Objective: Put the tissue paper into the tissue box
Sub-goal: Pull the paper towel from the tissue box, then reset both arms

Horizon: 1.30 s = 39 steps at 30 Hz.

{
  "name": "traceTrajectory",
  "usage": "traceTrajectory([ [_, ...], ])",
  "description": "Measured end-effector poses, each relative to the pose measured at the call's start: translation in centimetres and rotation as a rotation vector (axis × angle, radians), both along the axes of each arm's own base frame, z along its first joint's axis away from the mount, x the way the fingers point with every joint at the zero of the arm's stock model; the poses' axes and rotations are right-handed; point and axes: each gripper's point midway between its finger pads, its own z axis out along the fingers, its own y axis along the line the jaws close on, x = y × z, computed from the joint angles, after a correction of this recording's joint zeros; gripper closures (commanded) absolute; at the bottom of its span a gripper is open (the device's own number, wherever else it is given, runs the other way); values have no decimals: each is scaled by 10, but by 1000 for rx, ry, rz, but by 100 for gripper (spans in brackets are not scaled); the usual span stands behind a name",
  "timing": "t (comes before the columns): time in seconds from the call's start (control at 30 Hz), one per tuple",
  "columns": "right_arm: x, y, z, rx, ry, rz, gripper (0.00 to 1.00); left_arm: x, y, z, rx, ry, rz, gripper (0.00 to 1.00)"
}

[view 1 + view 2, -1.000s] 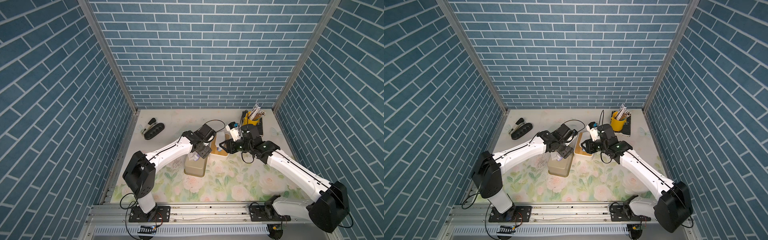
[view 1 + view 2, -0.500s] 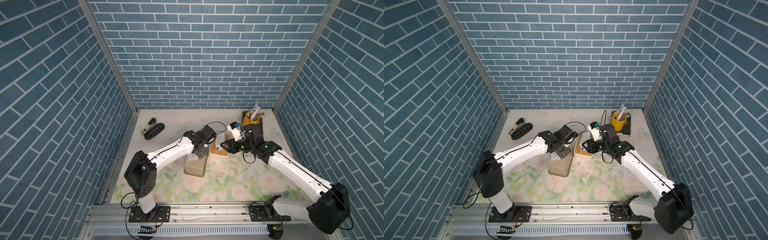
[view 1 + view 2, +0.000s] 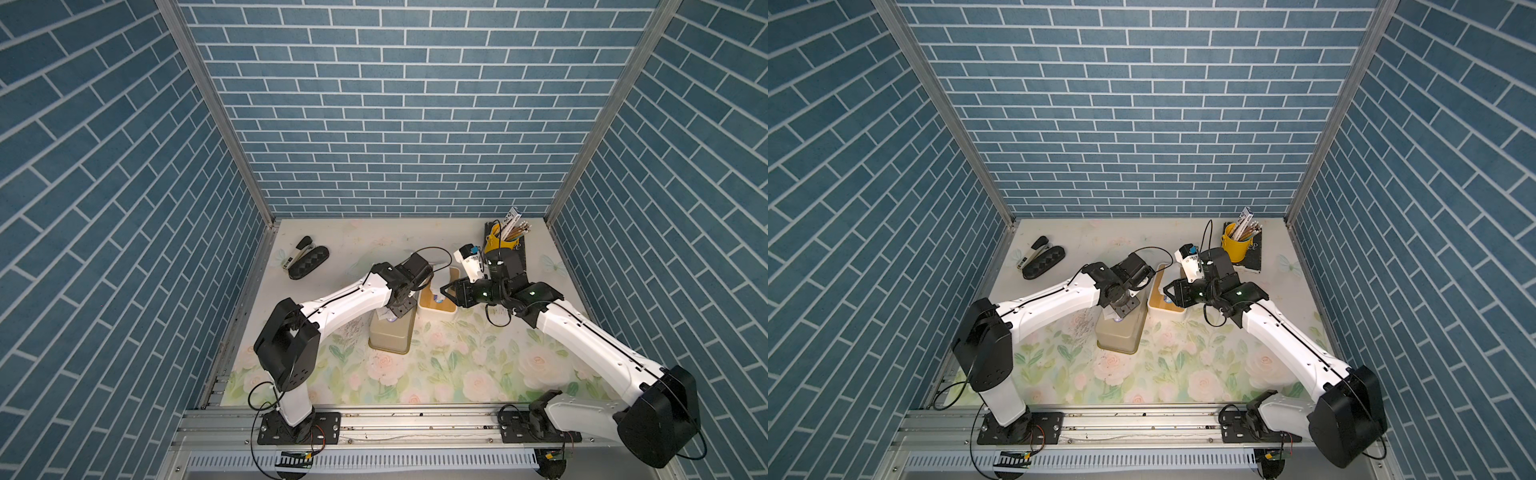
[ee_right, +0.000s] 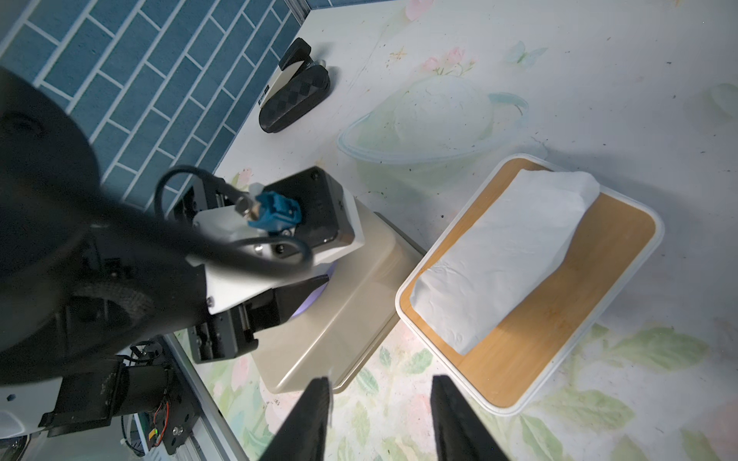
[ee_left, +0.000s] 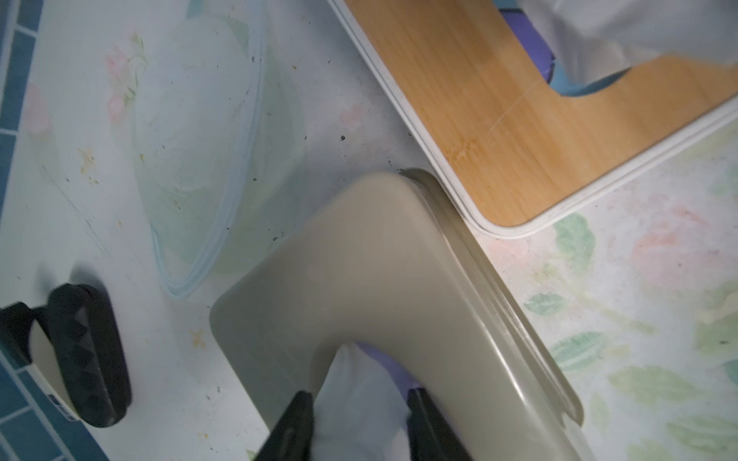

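Note:
A white tissue paper (image 5: 359,375) sticks up out of the slot in the top of a beige tissue box (image 5: 383,271), which shows in both top views (image 3: 390,338) (image 3: 1119,334). My left gripper (image 5: 359,395) points down at that slot, and its black fingers (image 5: 301,405) press the tissue from both sides. Beside it stands a white box with a bamboo lid (image 4: 559,319), and another white tissue (image 4: 503,255) lies across that lid. My right gripper (image 4: 381,379) hovers open above the white box, nothing in it.
A black stapler and a black case (image 3: 307,264) lie at the back left. A yellow pencil cup (image 3: 500,239) stands on a dark notebook at the back right. Blue brick walls close in three sides of the floral mat (image 3: 457,374).
My left gripper's jaws have narrowed onto the tissue at the beige box's slot. The right arm has shifted slightly and its jaws have hardly changed.

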Motion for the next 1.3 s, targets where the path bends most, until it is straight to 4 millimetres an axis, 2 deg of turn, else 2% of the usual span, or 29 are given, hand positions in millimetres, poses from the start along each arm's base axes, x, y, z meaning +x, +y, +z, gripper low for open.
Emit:
traceTrajectory([
  [0.2, 0, 0, 0, 1, 1, 1, 55, -1, 2, -12, 21, 17, 4, 99],
  [0.47, -1, -1, 0, 2, -1, 0, 55, 14, 6, -8, -2, -24, 43, 100],
  [0.67, -1, -6, -5, -3, 7, -12, 56, 40, 18, 14, -90, -109, 125, 100],
  [0.7, -1, -7, -5, -3, 7, -14, 56, 45, 20, 19, -106, -126, 139, 89],
  [0.8, 0, -9, -6, -6, 8, -21, 56, 58, 27, 33, -164, -188, 183, 23],
  [0.83, 1, -10, -7, -8, 8, -24, 53, 62, 30, 38, -185, -215, 199, 9],
  [0.87, 2, -11, -8, -11, 5, -32, 48, 65, 35, 44, -211, -250, 219, 1],
  [0.97, 13, -25, -10, -40, -39, -83, 28, 66, 64, 66, -321, -374, 308, 0],
  [1.1, 37, -64, -9, -113, -131, -237, 1, 57, 133, 105, -530, -607, 480, 0],
  [1.2, 60, -94, -4, -187, -212, -374, 0, 50, 184, 122, -632, -773, 610, 0],
  [1.3, 80, -125, -5, -258, -275, -512, 0, 46, 210, 111, -638, -860, 700, 0],
])
